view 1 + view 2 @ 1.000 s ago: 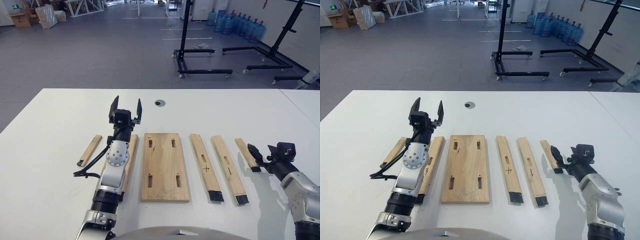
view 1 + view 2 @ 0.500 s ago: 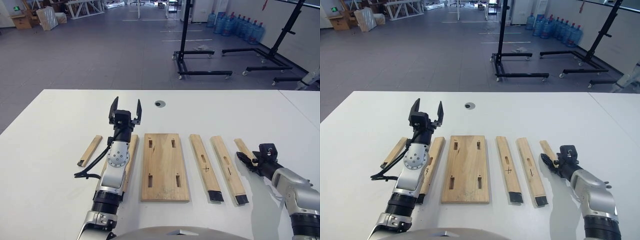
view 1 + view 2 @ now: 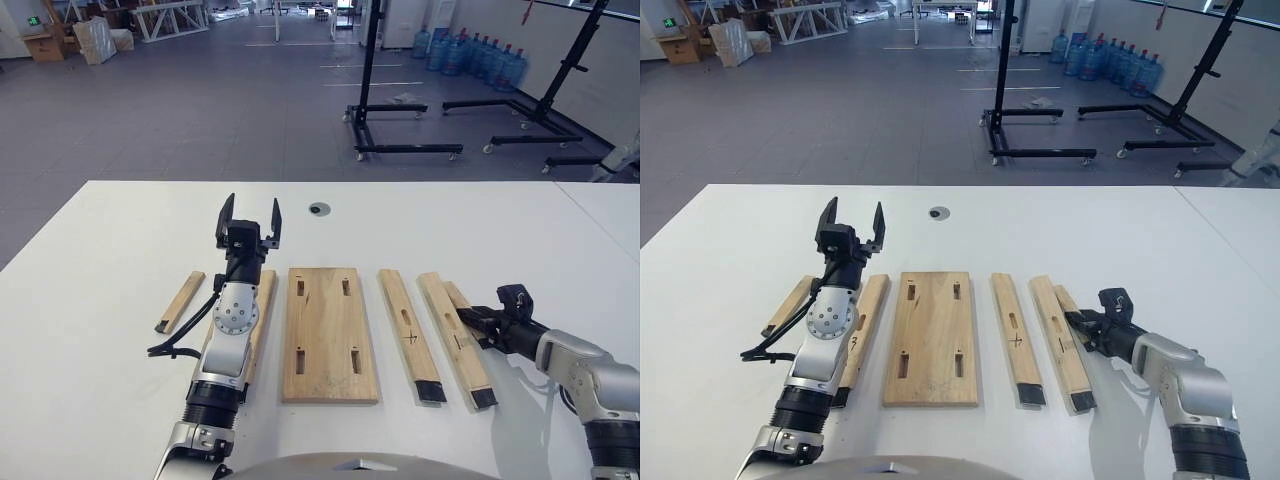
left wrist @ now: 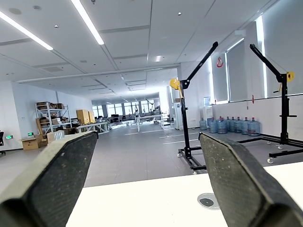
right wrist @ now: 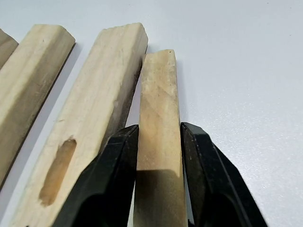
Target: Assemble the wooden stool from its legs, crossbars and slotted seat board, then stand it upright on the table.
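The slotted seat board (image 3: 330,333) lies flat mid-table. Two slotted legs (image 3: 410,325) (image 3: 455,335) lie to its right. A third leg (image 3: 264,300) lies to its left, partly under my left arm. Farther left is a short crossbar (image 3: 180,300). My left gripper (image 3: 250,215) hangs open over that leg's far end, with nothing between its fingers (image 4: 236,184). My right gripper (image 3: 470,320) is shut on a second short crossbar (image 5: 158,94), which lies against the right-hand leg (image 5: 94,123); its fingers (image 5: 116,165) clamp both sides.
A round cable hole (image 3: 319,208) sits near the table's far edge. Black wheeled stands (image 3: 400,140) and water bottles (image 3: 480,45) are on the floor beyond. A seam (image 3: 590,205) to another table runs at the right.
My right gripper has moved left with the short crossbar, bringing it up against the right-hand leg. The left arm has not moved.
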